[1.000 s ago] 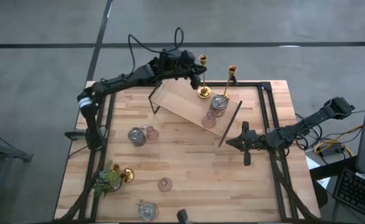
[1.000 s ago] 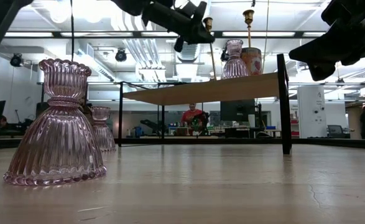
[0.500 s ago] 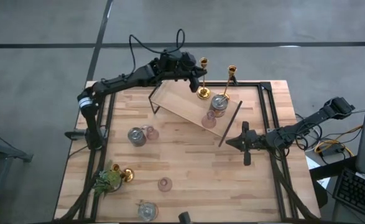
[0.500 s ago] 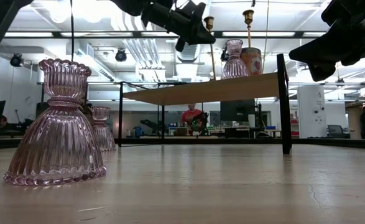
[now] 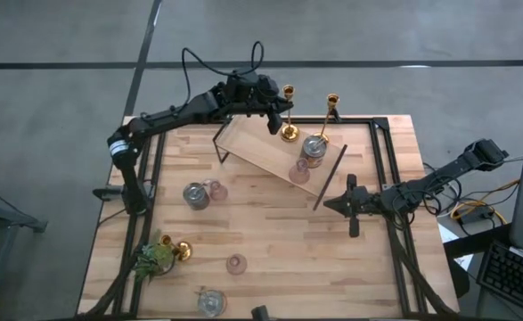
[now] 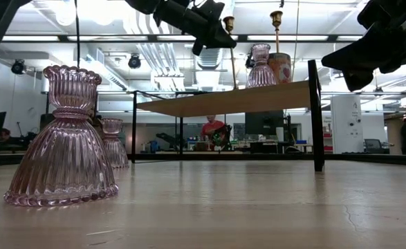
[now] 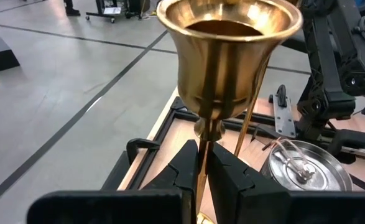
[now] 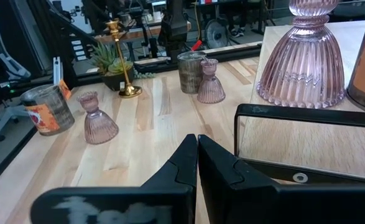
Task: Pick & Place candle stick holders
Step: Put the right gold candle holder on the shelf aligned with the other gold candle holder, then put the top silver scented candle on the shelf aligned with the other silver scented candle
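My left gripper (image 5: 281, 111) (image 7: 203, 163) is shut on a slim gold candlestick (image 5: 289, 92) (image 7: 229, 56) at the far edge of the raised wooden shelf (image 5: 261, 150). A second gold candlestick (image 5: 330, 105), a silvery round holder (image 5: 314, 147) and a pink glass cup (image 5: 300, 169) stand on the shelf. A third gold candlestick (image 5: 180, 249) stands on the table beside a green plant (image 5: 153, 258). Two silvery holders (image 5: 195, 195) (image 5: 211, 303) and two pink cups (image 5: 215, 189) (image 5: 236, 263) stand on the table. My right gripper (image 5: 326, 205) (image 8: 198, 144) is shut and empty at the table's right. My left gripper pinches the gold candlestick's thin stem (image 7: 202, 148) just below its cup, between the two fingers (image 7: 185, 169). The fingers come level from the table's left and lie across the stem. The candlestick stays upright; whether its base (image 5: 290, 134) rests on the shelf I cannot tell.
The shelf stands on thin black legs (image 6: 317, 117) above the table, slanting across its far middle. A black frame (image 5: 381, 178) runs around the table's edges. A large pink cup (image 6: 64, 138) stands close to the low camera. People show in the room behind.
My left gripper has edged a little toward the table's left, keeping its hold. The gold candlestick has shifted with it and stays upright.
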